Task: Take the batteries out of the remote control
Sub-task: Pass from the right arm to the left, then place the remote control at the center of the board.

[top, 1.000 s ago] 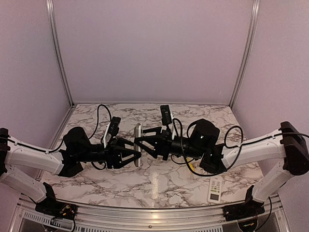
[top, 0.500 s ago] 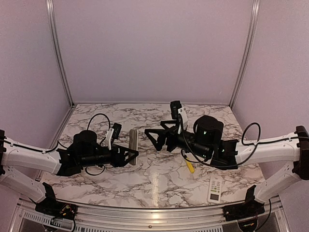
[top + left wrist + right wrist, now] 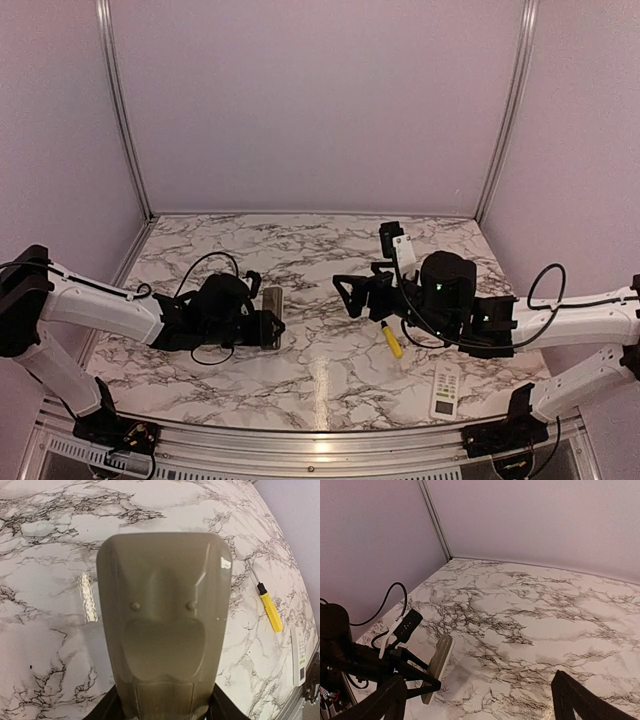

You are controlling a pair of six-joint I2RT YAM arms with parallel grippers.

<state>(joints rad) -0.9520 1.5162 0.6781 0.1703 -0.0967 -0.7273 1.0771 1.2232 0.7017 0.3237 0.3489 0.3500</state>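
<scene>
**Set the remote down on the table, and back the free gripper away**

In the overhead view, a white remote (image 3: 446, 390) lies nearest the front edge at the lower right. Just above it, a yellow-handled screwdriver (image 3: 392, 340) rests on the marble table (image 3: 300, 390). Neither is touched.

Further up, left of centre, the left gripper (image 3: 264, 326) is clenched on one end of a grey remote (image 3: 165, 605), so the rest juts out past the fingers. Right of centre, the right gripper (image 3: 352, 297) has its jaws spread wide and grasps nothing. It is well apart from the grey remote, with bare marble between them.

No batteries show in any view. In the left wrist view, the grey remote fills the middle of the frame. Its face is smooth, with two small bumps, a shallow hollow and a faint seam low down near the fingers. The batteries are probably inside, behind that face, but the pictures cannot confirm it.

To do this step well:
- The left arm should lower the remote to the table and only then open its gripper.
- The right gripper should keep backing away, clear of the remote.
</scene>
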